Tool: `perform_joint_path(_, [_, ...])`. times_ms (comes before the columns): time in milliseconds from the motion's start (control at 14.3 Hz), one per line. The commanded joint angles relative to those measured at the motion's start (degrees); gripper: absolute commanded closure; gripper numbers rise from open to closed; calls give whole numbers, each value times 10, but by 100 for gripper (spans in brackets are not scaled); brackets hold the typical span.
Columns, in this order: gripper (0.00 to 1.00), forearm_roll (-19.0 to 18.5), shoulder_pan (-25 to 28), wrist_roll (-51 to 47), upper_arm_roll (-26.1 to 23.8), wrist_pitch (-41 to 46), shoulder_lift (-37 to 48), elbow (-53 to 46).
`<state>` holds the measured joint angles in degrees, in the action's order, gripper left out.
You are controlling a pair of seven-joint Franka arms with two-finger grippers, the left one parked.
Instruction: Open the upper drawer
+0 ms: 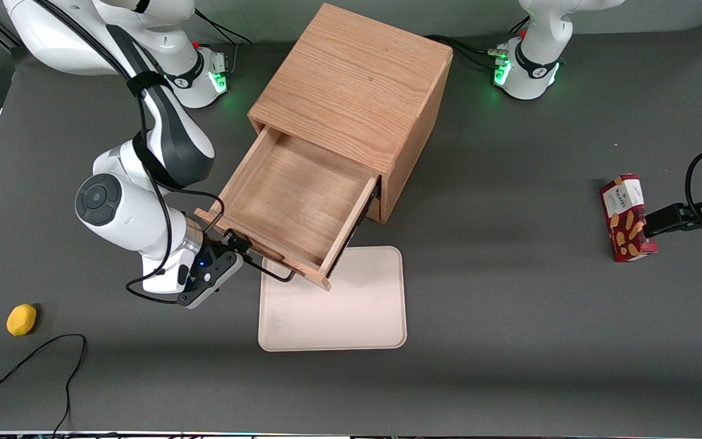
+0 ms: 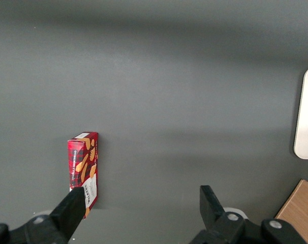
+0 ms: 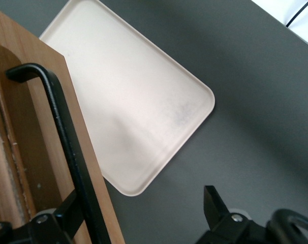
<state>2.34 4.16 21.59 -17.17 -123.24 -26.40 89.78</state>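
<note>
1. Dark grey matte table (image 1: 509, 341), flat and uncluttered; oak cabinet (image 1: 357, 85) near table centre, drawer side angled toward about 7 o'clock in the front view.
2. Upper drawer (image 1: 293, 201) pulled well out of the cabinet, light-wood interior bare, front panel overhanging the near corner of the beige tray (image 1: 339, 305). Judged: open most of its travel, task near done or done.
3. Black bar handle (image 1: 272, 268) on the drawer front, at 7 o'clock from the cabinet; stands proud of the panel on bent ends, so fingers can hook around it from the side.
4. Gripper (image 1: 238, 253) at the working-arm end of the handle, wrist angled in from about 8 o'clock. Probable reason: pull line roughly along the drawer's slide axis, arm kept clear of the cabinet body.
5. Right wrist view: handle (image 3: 67, 147) running past one finger (image 3: 67, 216) of the gripper (image 3: 144, 213), apparently touching it; other finger well apart from the bar over bare table. Jaws spread wide, nothing clamped. Judged: either a hook-style pull or a grip already let go.
6. Tray lies flat, nearer the front camera than the cabinet, empty; partly under the drawer front, no contact visible.
7. Yellow lemon-like object (image 1: 21, 319) toward the working arm's end, at 9 o'clock from the tray; red biscuit box (image 1: 626, 217) toward the parked arm's end. Both well apart from the drawer, not in play.
8. Risk, judged: finger snagging the bar on retreat.
</note>
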Motion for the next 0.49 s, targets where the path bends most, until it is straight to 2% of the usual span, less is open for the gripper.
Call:
perform_joint_path(0, [0, 37, 8, 4, 11, -9, -4, -14])
perform_joint_path(279, [0, 37, 7, 6, 11, 44, 1, -14])
perform_joint_path(419, [0, 38, 8, 67, 11, 65, 3, -14])
